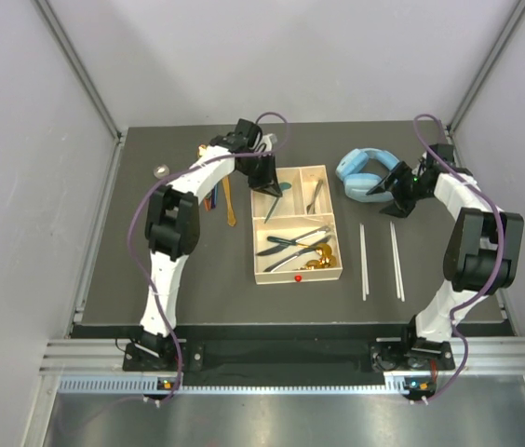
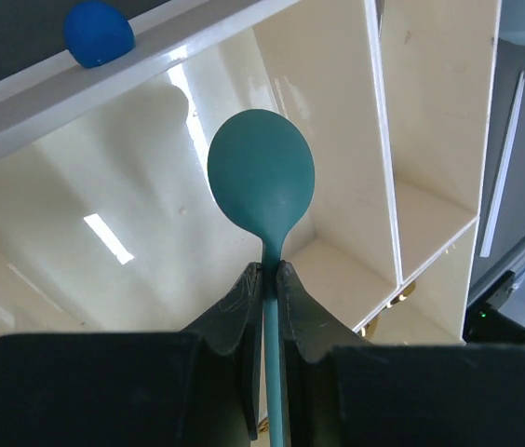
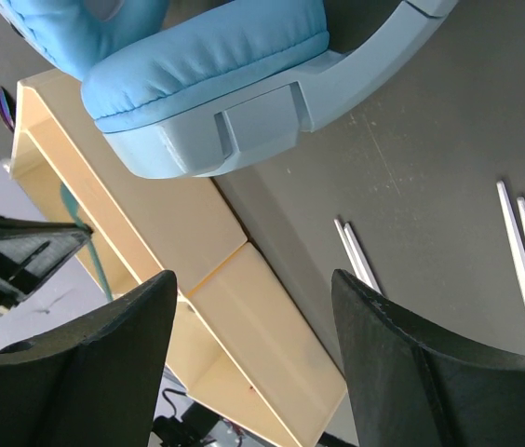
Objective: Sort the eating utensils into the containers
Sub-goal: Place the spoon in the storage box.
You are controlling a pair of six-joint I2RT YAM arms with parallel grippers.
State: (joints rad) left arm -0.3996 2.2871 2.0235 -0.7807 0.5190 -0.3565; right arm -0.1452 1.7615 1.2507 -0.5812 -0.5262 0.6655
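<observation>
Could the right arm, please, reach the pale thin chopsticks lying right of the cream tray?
Probably yes: its open, empty pincer hovers nearby, and the pale thin chopsticks lie uncovered on the dark tabletop.

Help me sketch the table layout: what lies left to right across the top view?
Small silver disc → loose cutlery pile → cream tray → first chopstick pair → second chopstick pair. The headphones overlap the chopsticks sideways, so they are left out.
</observation>
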